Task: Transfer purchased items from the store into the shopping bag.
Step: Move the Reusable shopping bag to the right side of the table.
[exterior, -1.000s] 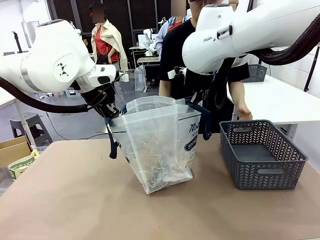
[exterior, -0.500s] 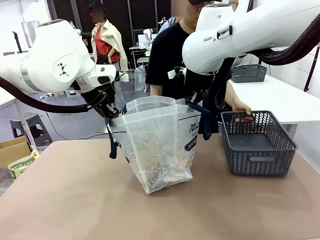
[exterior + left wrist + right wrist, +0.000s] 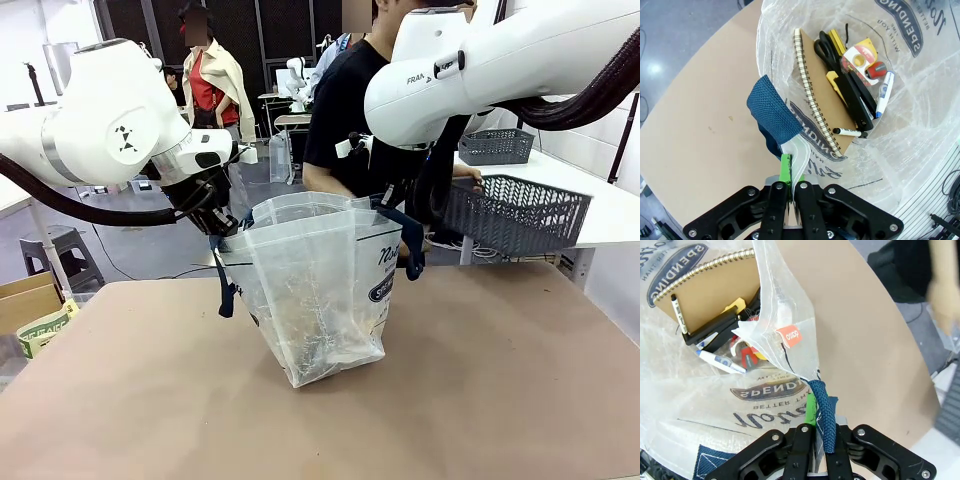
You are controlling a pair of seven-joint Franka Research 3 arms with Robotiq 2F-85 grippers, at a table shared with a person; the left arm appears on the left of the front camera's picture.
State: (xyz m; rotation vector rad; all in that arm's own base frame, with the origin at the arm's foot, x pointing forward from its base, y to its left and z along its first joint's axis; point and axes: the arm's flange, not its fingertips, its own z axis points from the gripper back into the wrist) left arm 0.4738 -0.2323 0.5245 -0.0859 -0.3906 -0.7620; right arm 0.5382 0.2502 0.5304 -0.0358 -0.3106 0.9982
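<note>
Front view first: the grey basket that stood on the table to the right of the bag a second ago is now off it. A person's hand holds it tilted beyond the far edge. The bag has not shifted, and both arms stay where they were.

We see the bag standing upright mid-table. It is crinkled clear plastic with navy straps and a navy oval logo, and its mouth is stretched open between the two arms. Our left gripper is clenched on the bag's rim just below a blue strap. Our right gripper is clenched on the opposite rim together with its strap.

From the front the contents are only a blur through the plastic. The wrist views look down inside, where a brown spiral notebook leans against the bag's wall beside black scissors, a tape roll and a marker.
</note>
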